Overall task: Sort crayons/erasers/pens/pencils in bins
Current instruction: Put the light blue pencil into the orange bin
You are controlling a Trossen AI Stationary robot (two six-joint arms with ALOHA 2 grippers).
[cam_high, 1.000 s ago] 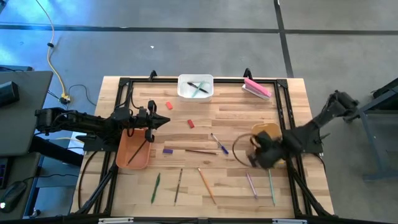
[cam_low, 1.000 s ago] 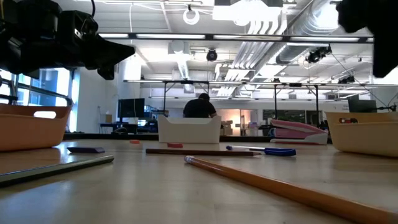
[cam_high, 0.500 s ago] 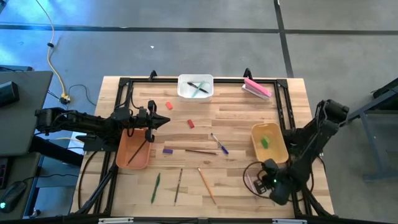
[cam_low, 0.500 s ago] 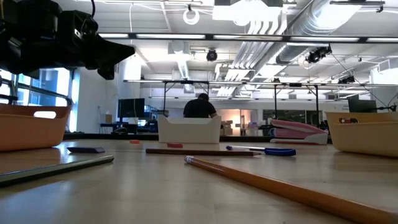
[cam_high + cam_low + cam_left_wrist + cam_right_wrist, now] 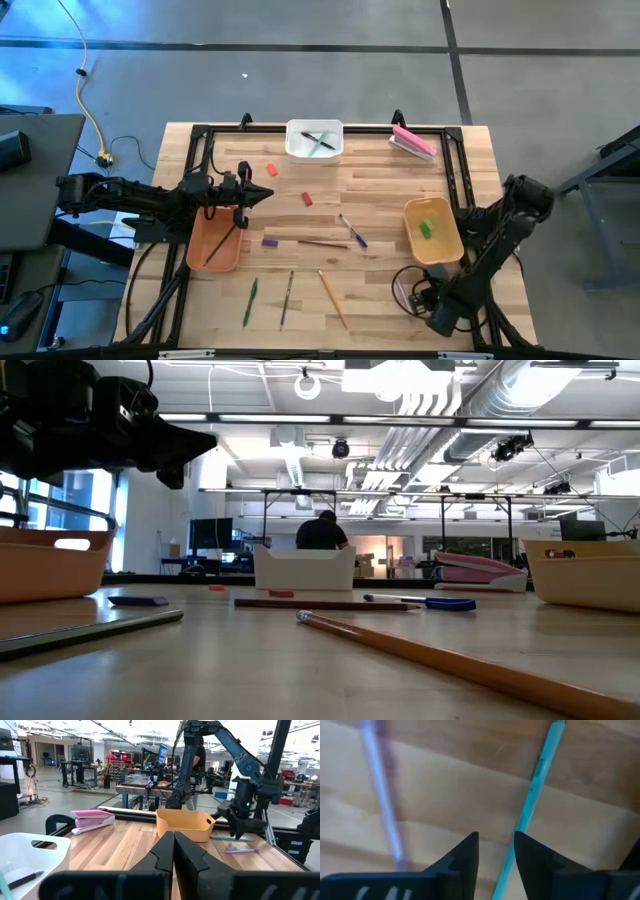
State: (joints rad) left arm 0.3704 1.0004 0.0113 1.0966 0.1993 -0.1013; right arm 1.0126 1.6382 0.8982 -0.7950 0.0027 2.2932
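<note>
Fingers (image 5: 495,851) of my right arm hang low over the pale wooden tabletop (image 5: 370,190) at its near right corner, slightly spread with a narrow gap and nothing in them. A thin teal-green pencil (image 5: 535,785) runs slantwise under the gap, its shaft passing right beside one fingertip; a thin pinkish-lilac pencil (image 5: 382,795) lies a little off to the other side, apart from the first. I judge the teal one to be the step in hand. To take it well I should turn my wrist so the fingers straddle the shaft squarely across its length, centre it in the gap, come down until the tips nearly touch the wood, and close near the middle so it does not tip when lifted. The stick is very slim and will roll, so a slow, even squeeze is called for.

The mustard-yellow plastic bin (image 5: 432,229) stands just beyond my right fingers, holding small green erasers (image 5: 427,229). The other fingers (image 5: 173,851), on my left arm, are pressed together with nothing between them, hovering just past the orange-brown plastic bin (image 5: 213,243), where a dark stick already lies. More pencils rest on the wood between the two sets of fingers.
</note>
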